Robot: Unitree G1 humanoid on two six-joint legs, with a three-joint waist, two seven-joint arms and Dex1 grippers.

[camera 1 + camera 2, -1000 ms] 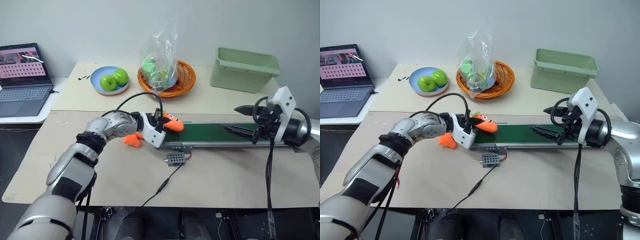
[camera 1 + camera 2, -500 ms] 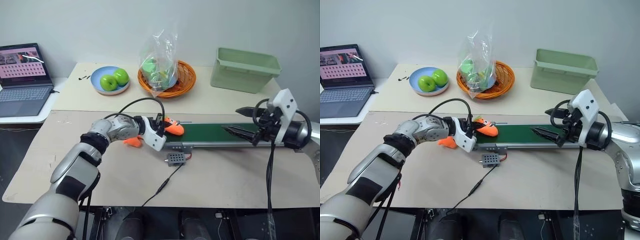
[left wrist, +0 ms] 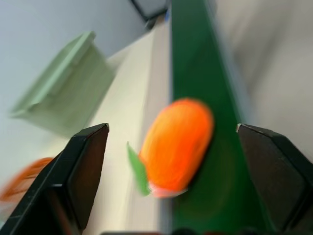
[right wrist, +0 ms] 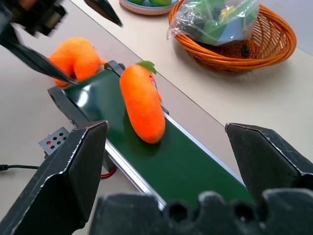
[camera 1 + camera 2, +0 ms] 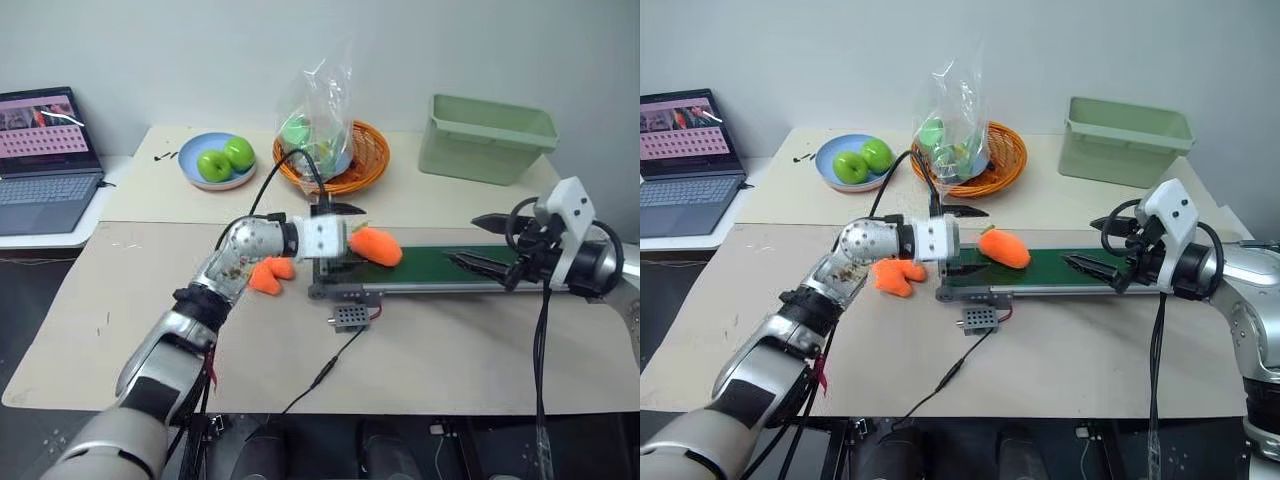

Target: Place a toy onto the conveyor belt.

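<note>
Toy (image 5: 374, 245) lying on conveyor belt (image 5: 440, 266), centre frame, free of both fingers
Left fingers (image 5: 340, 232) spread open beside it; right fingers (image 5: 488, 240) open over belt; blue bowl (image 5: 195, 150) holds two green apples (image 5: 226, 159); orange basket (image 5: 372, 150) holds bagged items; green bin (image 5: 486, 137) upper right.

The laptop (image 5: 45, 160) at the far left is cut by the picture's edge, and what is on its screen is too small to read. The bag (image 5: 318, 115) in the basket (image 5: 362, 160) hides its contents; only green and blue shapes show through. The left gripper (image 5: 340, 232) covers the belt's (image 5: 440, 266) left end, and the right gripper (image 5: 478, 245) covers its right end. In the left wrist view the toy (image 3: 177, 144) and bin (image 3: 63, 90) are blurred. The second orange plush (image 5: 268, 274) is partly behind the left arm.
</note>
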